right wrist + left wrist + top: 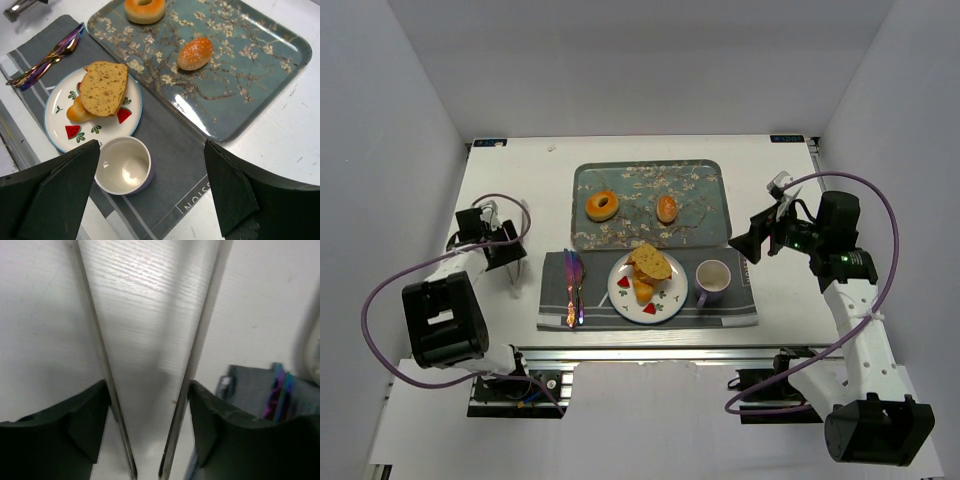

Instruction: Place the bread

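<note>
Both tools moving. Right gripper [151,145] has its jaws spread wide with nothing between them and hovers off the right end of the teal blossom-print rectangular tray [240,75]. Left gripper [147,390] also has its jaws apart, with the two arms of the metal tongs between them, and sits well left of the tray.

Likely target is the small glazed oval bun [195,53], which lies flat on the tray right of centre. The ring-shaped golden roll [145,9] lies to its left on the same tray.

Just in front of the tray, the white watermelon-print round plate [55,100] already carries a seeded tan bread slice [104,87], leaning tilted on small rolls.

Handling (judgement):
- The bun is light with a soft crumb, so it dents under a hard pinch.
- Its glossy crust may slip.
- The right gripper should take it across the narrow waist, pads low on the flanks, with a gentle squeeze.

Orientation:
- The bun's long axis runs roughly across the tray's short side in the top view, near edge to far edge.
- Neither end is distinct, so it has no real heading.
- Jaws should close along the tray's long side.
</note>
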Controlling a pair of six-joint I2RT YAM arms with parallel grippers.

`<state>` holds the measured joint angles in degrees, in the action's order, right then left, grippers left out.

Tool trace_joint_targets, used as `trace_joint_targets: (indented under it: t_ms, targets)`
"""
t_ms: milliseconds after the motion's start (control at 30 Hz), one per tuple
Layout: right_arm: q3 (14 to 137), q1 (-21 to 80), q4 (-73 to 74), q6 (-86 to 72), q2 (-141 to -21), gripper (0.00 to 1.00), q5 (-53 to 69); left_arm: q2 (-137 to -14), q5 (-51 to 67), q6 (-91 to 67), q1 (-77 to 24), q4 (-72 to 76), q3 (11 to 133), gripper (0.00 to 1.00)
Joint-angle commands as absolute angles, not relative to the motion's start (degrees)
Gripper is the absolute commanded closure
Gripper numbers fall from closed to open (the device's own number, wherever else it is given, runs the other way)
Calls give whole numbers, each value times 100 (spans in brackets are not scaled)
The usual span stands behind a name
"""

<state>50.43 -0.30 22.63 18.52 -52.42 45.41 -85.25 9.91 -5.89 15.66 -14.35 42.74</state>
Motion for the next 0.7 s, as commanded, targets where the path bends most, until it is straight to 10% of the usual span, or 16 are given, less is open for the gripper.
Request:
trace_joint_targets:
  t_ms: [0,167,500,667]
  targets:
    - [5431,-9,2452,1601,-5326,11,4204,-7981,1397,-703,1582,-1397,4421,24]
    - [5774,-9,2733,1170,-5651,11,3280,-7121,1538,-1377,1582,-1380,4395,2]
    - [5915,-9,2716,1283,-5748,10,3383,-6285,1133,-1433,1582,-1555,3665,2]
    - [5888,-9,2541,1073,-5757,11,3498,-5986,2695,-2160,1547,-977,3482,34]
